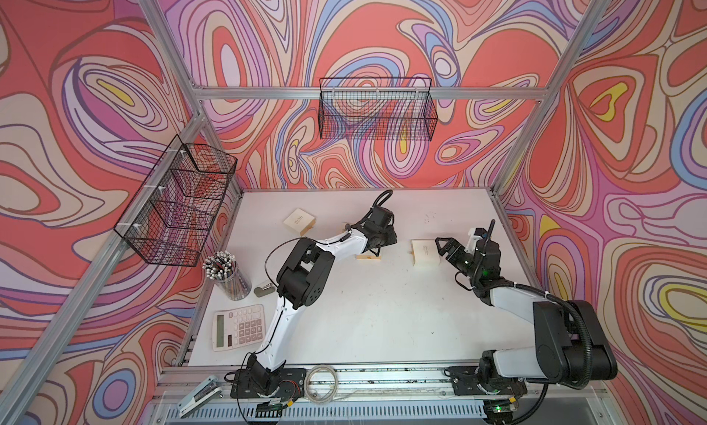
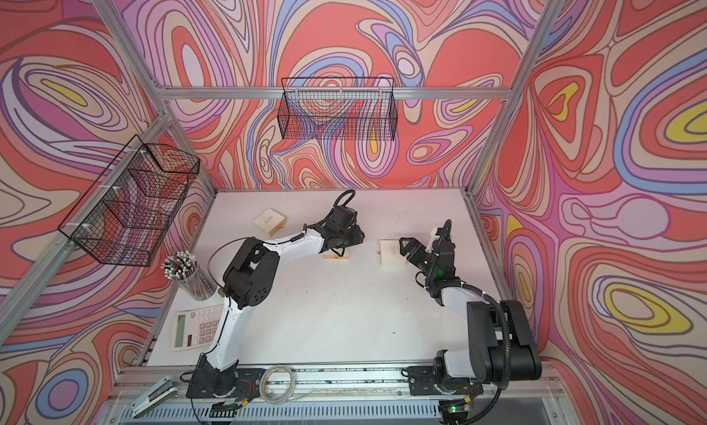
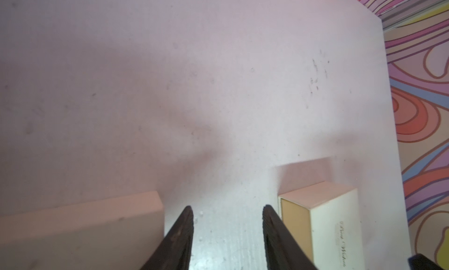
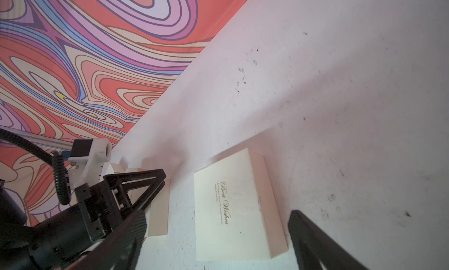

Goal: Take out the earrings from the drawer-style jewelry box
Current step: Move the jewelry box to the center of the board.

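Your left gripper [image 3: 228, 208] hangs half open and empty, low over the counter [image 3: 170, 86], between the drawer [image 3: 80, 232] and the sleeve [image 3: 332, 208]. The earrings [image 3: 201, 212] seem to be the tiny pale specks on the counter just beside one finger, though they're too small to be sure. Your right gripper [image 4: 218, 213] is wide open over the sleeve, holding nothing. A stud that small could roll or flick away if a finger lands off-centre, or you could knock the drawer's edge. The boxes hem in both sides; the far counter is open.
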`<action>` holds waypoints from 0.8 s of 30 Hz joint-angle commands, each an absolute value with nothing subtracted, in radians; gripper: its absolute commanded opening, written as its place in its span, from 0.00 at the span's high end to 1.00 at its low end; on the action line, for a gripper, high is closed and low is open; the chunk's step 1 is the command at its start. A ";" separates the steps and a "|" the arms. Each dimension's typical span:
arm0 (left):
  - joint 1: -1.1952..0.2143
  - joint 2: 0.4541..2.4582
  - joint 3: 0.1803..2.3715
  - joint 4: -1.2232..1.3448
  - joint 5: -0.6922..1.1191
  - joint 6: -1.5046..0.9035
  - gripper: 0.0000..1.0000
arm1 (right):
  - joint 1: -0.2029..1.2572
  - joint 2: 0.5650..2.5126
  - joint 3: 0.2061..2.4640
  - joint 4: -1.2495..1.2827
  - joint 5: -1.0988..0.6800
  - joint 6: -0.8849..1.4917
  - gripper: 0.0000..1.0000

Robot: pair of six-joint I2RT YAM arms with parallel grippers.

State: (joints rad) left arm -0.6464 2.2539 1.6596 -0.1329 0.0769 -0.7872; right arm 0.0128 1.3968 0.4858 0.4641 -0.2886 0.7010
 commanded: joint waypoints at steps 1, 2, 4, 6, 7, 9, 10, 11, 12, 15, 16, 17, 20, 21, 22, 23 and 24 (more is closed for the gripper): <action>-0.625 2.189 1.591 -0.197 0.035 -0.764 0.52 | 0.017 1.411 0.490 0.464 -0.295 0.709 0.03; -0.617 2.172 1.572 -0.196 0.029 -0.760 0.53 | 0.017 1.411 0.493 0.456 -0.289 0.707 0.03; -0.594 2.141 1.525 -0.174 0.051 -0.768 0.53 | 0.016 1.416 0.498 0.445 -0.286 0.703 0.03; -0.579 2.110 1.484 -0.115 0.124 -0.766 0.52 | 0.017 1.424 0.506 0.444 -0.288 0.696 0.03; -0.578 2.096 1.474 -0.092 0.172 -0.755 0.52 | 0.016 1.435 0.515 0.442 -0.288 0.692 0.03; -0.580 2.070 1.447 -0.025 0.295 -0.767 0.52 | 0.017 1.467 0.550 0.420 -0.290 0.681 0.03; -0.578 2.051 1.419 0.024 0.357 -0.798 0.52 | 0.017 1.491 0.573 0.400 -0.300 0.674 0.02; -0.580 2.027 1.382 0.071 0.397 -0.831 0.52 | 0.017 1.514 0.603 0.381 -0.319 0.668 0.02; -0.581 2.003 1.342 0.113 0.419 -0.856 0.52 | 0.017 1.531 0.628 0.371 -0.339 0.664 0.02; -0.590 1.917 1.239 0.161 0.430 -0.892 0.51 | 0.018 1.597 0.690 0.336 -0.338 0.656 0.02; -0.593 1.891 1.209 0.171 0.441 -0.898 0.50 | 0.018 1.626 0.716 0.314 -0.337 0.648 0.02; -0.599 1.867 1.180 0.182 0.449 -0.902 0.49 | 0.018 1.657 0.744 0.293 -0.343 0.643 0.02; -0.626 1.801 1.102 0.189 0.440 -0.902 0.43 | 0.018 1.730 0.807 0.276 -0.386 0.631 0.02; -0.634 1.784 1.084 0.189 0.440 -0.904 0.41 | 0.019 1.749 0.829 0.263 -0.394 0.624 0.02; -0.640 1.768 1.060 0.200 0.445 -0.913 0.40 | 0.021 1.777 0.851 0.246 -0.401 0.617 0.02; -0.647 1.753 1.037 0.216 0.452 -0.920 0.40 | 0.024 1.805 0.877 0.236 -0.411 0.611 0.02; -0.653 1.743 1.023 0.220 0.458 -0.925 0.39 | 0.024 1.825 0.895 0.226 -0.423 0.609 0.02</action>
State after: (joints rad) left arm -0.6376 1.7752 1.0641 0.1738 0.4271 -0.8886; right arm 0.0158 1.7790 0.8532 0.2825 -0.3801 0.6357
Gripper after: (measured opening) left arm 0.599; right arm 0.982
